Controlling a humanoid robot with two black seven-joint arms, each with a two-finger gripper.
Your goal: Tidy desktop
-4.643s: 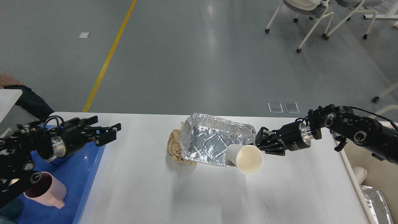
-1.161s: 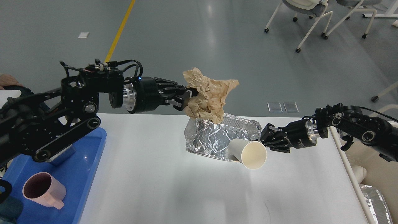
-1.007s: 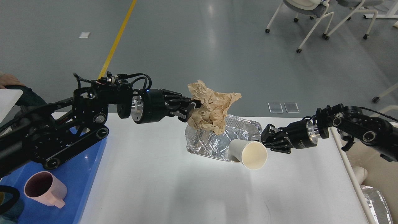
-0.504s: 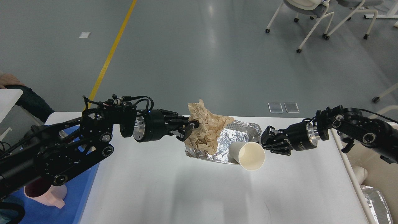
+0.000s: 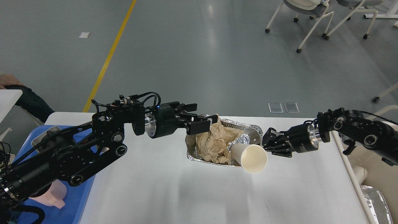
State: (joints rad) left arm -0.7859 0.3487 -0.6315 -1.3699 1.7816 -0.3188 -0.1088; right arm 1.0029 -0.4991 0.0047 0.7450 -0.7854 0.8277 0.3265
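Left jaws spread above unlabelled crumpled paper.

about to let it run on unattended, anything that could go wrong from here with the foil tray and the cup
1. The paper cup is pinched with the foil tray rim in the raised right gripper, mouth outward; it might drop onto the desktop.
2. The crumpled brown paper bulges above the rim beside the open left gripper and could snag.
3. The right gripper may crush the thin foil.

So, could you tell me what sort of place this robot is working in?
Probably an indoor lab or workshop hall: a wide grey floor with a yellow line, wheeled office chairs behind, and a white desktop set with rubbish.
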